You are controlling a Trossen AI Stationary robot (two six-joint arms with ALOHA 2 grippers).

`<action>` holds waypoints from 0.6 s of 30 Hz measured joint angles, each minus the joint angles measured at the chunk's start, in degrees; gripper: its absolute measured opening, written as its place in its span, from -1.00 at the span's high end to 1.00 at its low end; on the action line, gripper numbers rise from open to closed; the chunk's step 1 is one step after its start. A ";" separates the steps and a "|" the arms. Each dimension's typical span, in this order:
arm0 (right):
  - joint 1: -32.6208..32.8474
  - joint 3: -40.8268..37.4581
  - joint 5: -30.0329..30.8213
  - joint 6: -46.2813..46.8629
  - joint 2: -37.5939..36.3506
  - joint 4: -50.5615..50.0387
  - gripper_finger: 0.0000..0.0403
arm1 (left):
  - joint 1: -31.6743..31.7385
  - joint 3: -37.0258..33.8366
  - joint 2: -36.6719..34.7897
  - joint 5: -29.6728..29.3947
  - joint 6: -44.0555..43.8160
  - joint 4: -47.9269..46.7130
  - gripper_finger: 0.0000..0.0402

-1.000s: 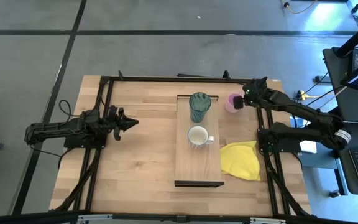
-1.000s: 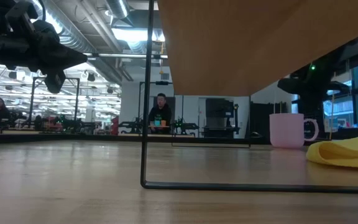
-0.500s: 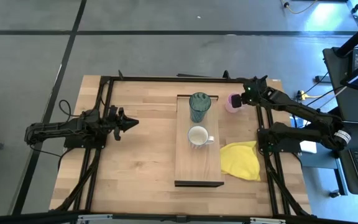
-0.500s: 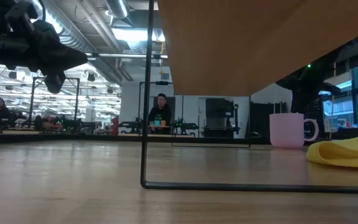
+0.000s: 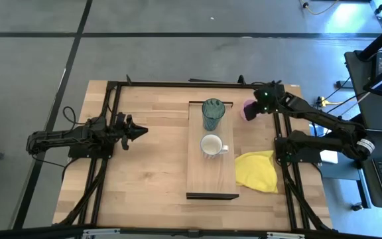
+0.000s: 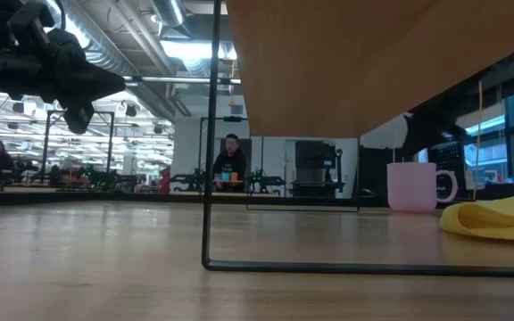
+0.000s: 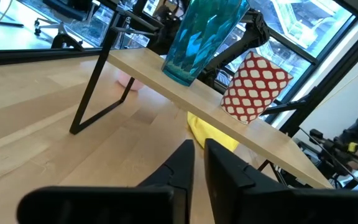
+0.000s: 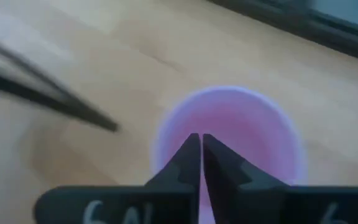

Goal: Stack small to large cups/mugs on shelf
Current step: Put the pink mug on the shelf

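Note:
A teal tumbler (image 5: pixel 213 113) and a white mug (image 5: pixel 211 145), red-and-white patterned outside (image 7: pixel 254 86), stand on the raised wooden shelf (image 5: pixel 211 179). The pink mug (image 5: pixel 247 110) stands upright on the tabletop right of the shelf's far end, its handle showing in the low view (image 6: pixel 445 185). My right gripper (image 5: pixel 258 104) is shut and hangs over the pink mug's opening (image 8: pixel 229 134); I see no touch. My left gripper (image 5: pixel 140 131) is shut and waits left of the shelf, above the table.
A crumpled yellow cloth (image 5: pixel 256 170) lies on the table right of the shelf's near half. The shelf stands on thin black wire legs (image 6: pixel 211 160). Black frame rails (image 5: pixel 178 83) run along the table's edges. People show in the room beyond the table.
My right gripper has gone a little toward the table's left edge, over the pink mug, and now covers more of it in the high view. The mug has stayed where it was.

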 joint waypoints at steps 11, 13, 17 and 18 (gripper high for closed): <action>0.45 6.52 -5.52 -13.93 -0.24 -3.38 0.43 | 0.02 -0.02 0.02 -0.02 -0.02 0.00 0.93; -0.51 8.36 -2.89 -11.57 -0.01 -6.15 0.36 | 0.01 -0.02 0.02 -0.01 0.00 0.00 0.94; -3.51 12.42 0.25 -3.87 1.15 -14.66 0.30 | 0.02 0.00 0.02 0.00 -0.02 0.00 0.96; -4.28 13.62 1.73 -2.10 1.59 -17.80 0.30 | 0.00 -0.02 0.01 -0.02 -0.01 0.00 0.97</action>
